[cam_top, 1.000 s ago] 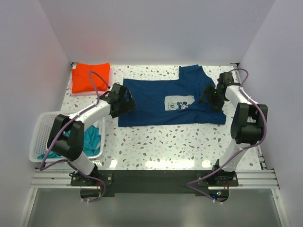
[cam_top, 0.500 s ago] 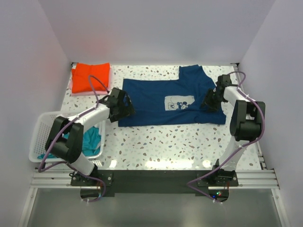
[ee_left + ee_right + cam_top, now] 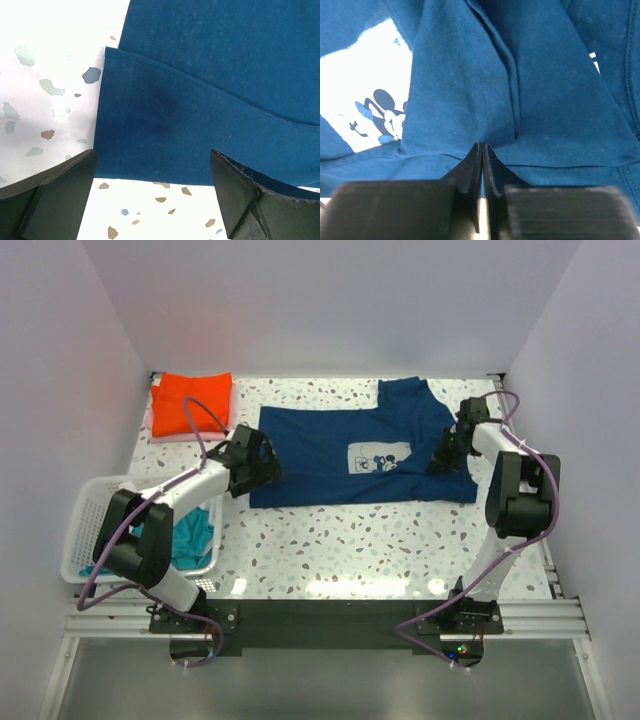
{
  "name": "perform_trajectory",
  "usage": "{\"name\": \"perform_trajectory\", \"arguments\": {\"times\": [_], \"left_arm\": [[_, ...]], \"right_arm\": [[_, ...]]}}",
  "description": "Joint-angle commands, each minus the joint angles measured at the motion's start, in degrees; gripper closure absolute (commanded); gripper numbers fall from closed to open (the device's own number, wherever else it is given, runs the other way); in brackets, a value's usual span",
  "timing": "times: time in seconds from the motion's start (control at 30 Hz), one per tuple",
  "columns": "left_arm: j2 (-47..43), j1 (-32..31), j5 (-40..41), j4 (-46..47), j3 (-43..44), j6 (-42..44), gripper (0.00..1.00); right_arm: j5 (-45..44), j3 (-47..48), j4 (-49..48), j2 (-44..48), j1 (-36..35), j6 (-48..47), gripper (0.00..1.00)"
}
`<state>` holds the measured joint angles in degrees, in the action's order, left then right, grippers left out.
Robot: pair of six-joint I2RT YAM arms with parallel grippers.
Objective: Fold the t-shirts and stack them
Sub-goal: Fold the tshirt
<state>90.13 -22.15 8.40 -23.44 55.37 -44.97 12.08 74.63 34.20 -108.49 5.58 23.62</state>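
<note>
Stacking is sitting partway: orange-red tee (image 3: pixel 192 402) lying folded, teal tee (image 3: pixel 190 535) waiting in basket (image 3: pixel 85 520); right gripper (image 3: pixel 481 150) pinching navy tee (image 3: pixel 340 455), left gripper (image 3: pixel 152 155) hovering wide open.

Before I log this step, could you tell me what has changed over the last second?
The right gripper closed its fingers, apparently pinching the navy shirt beside its print, and its arm lowered slightly. The left gripper drifted a little toward the shirt's near-left corner and remains open. The navy shirt, orange shirt and basket stayed put.
</note>
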Motion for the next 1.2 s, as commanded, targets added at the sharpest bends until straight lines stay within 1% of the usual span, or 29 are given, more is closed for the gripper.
{"name": "perform_trajectory", "arguments": {"times": [0.0, 0.27, 0.4, 0.53, 0.63, 0.7, 0.73, 0.9, 1.1, 1.17], "left_arm": [[-2.41, 0.18, 2.05, 0.24, -0.27, -0.47, 0.0], [-3.03, 0.27, 2.58, -0.2, -0.09, -0.29, 0.0], [-3.2, 0.27, 2.49, -0.38, 0.0, -0.21, 0.0], [-3.03, 0.27, 2.5, -0.46, 0.26, -0.03, 0.0], [-2.76, 0.27, 2.49, -0.64, 0.44, -0.03, 0.0], [-2.68, 0.27, 2.49, -0.64, 0.52, -0.12, 0.0], [-2.5, 0.27, 2.41, -0.64, 0.52, -0.2, 0.0], [-2.5, 0.27, 2.41, -0.64, 0.52, -0.12, 0.0], [-2.67, 0.27, 2.67, -0.73, 0.52, -0.12, 0.0], [-2.68, 0.27, 2.76, -0.82, 0.52, -0.21, 0.0]], "right_arm": [[1.63, 0.34, -2.29, -0.5, 0.13, 0.55, 1.0], [1.46, 0.78, -1.86, 0.29, 0.13, -0.15, 1.0], [-3.71, 1.13, 1.22, 0.91, 0.13, -0.94, 1.0], [-6.36, 0.69, 2.19, 0.3, 0.39, -1.12, 0.86], [-6.02, 0.52, 1.67, 0.21, 0.39, -1.21, 0.75], [-5.66, 0.6, 1.23, 0.12, 0.39, -1.12, 0.7], [-5.14, 0.69, 0.88, -0.06, 0.48, -1.2, 0.69], [-2.15, 0.6, -0.35, -1.2, 0.48, -0.68, 0.68], [-0.57, 0.6, -1.23, -2.34, 0.39, -0.24, 0.68], [-0.39, 0.6, -1.67, -2.69, 0.39, -0.06, 0.71]]}}
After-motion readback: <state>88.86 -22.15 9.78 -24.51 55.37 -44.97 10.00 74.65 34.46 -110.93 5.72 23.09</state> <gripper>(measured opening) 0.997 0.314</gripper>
